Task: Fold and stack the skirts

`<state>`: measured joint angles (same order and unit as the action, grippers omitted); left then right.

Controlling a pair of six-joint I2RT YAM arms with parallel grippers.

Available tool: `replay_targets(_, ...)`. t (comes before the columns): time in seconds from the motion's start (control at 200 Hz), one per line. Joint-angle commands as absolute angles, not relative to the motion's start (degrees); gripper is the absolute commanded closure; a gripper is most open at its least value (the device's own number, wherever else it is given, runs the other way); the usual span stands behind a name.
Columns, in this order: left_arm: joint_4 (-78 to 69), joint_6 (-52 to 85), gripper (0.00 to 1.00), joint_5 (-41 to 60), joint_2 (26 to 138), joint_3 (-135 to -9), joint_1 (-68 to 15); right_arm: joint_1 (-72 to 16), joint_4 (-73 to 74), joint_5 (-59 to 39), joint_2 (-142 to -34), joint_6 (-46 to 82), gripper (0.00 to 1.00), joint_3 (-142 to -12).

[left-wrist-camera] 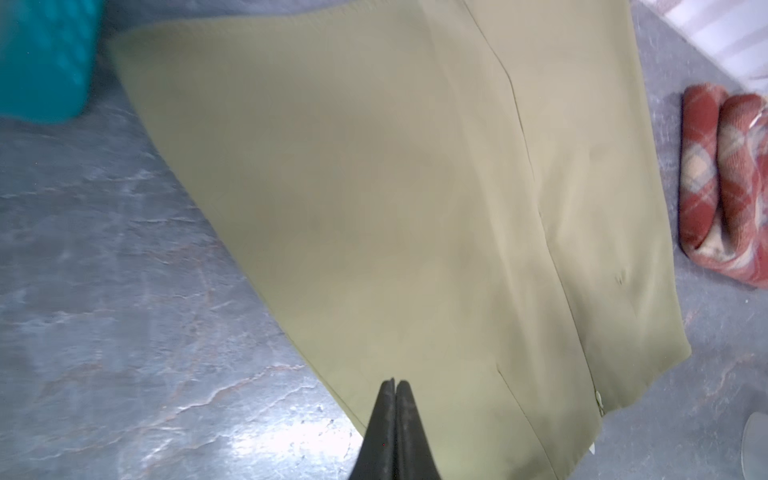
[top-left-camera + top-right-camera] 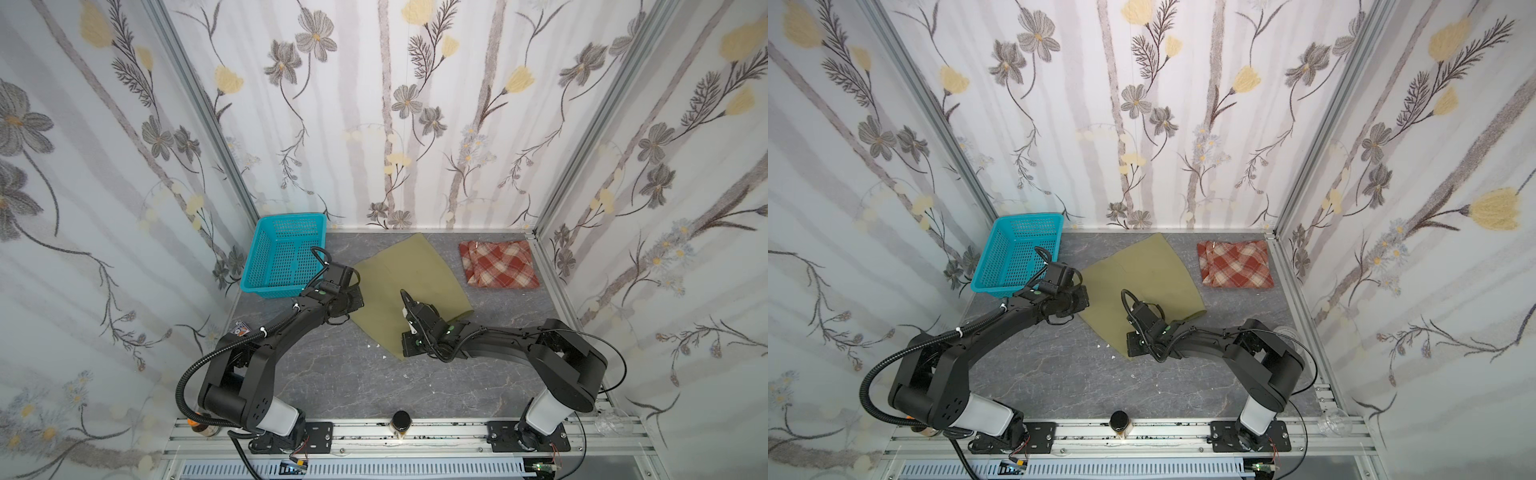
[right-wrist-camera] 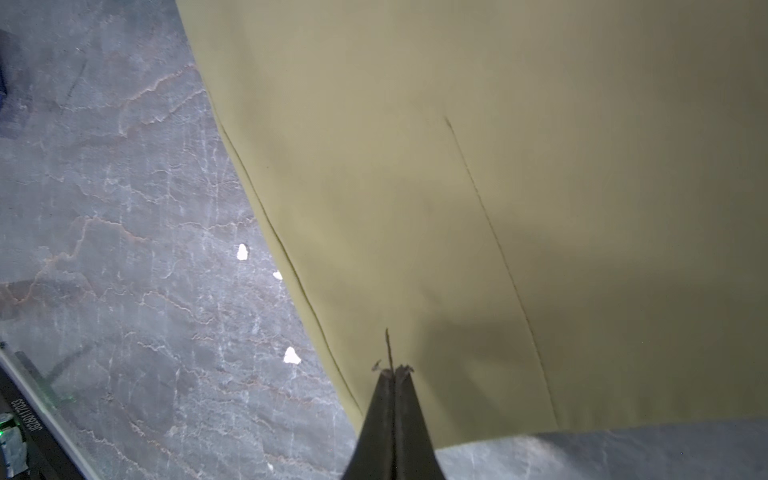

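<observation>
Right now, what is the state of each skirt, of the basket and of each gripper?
olive skirt: spread flat on the table, not yet folded.
plaid skirt: folded, lying alone near the far right corner.
basket: upright, nothing seen inside.
left gripper: shut, over the olive skirt's edge.
right gripper: shut, tip at the olive skirt; grip unclear.

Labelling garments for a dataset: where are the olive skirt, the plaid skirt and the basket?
olive skirt (image 2: 395, 270), in a top view, middle of the flat cloth.
plaid skirt (image 2: 498, 264), in a top view, middle of the folded bundle.
basket (image 2: 291, 227), in a top view, far mesh wall.
</observation>
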<state>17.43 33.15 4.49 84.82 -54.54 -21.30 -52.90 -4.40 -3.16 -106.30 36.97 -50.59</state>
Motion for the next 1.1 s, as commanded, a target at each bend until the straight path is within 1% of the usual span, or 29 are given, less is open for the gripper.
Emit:
replay_targets(0.0, 17.42, 31.99, 1.0, 3.14, 83.73, -54.85, -20.02, -53.78, -5.39, -3.68, -107.49, 36.16, 1.0, -51.59)
replay_targets(0.355, 17.42, 30.87, 1.0, 3.14, 83.67, -55.81, -17.3, -54.26, -10.27, -4.83, -106.34, 36.42, 1.0, -48.45)
replay_targets(0.785, 17.67, 30.62, 1.0, 4.05, 83.26, -52.7, -16.66, -54.23, -17.05, -4.21, -97.09, 37.82, 1.0, -40.04)
replay_targets(0.954, 17.56, 31.24, 1.0, 4.68, 83.77, -50.98, -16.67, -54.23, -18.63, -0.67, -92.16, 36.73, 1.0, -41.99)
replay_targets(1.094, 17.49, 31.79, 1.0, 5.12, 85.67, -50.76, -16.64, -54.23, -18.0, -0.15, -95.16, 35.66, 1.0, -46.3)
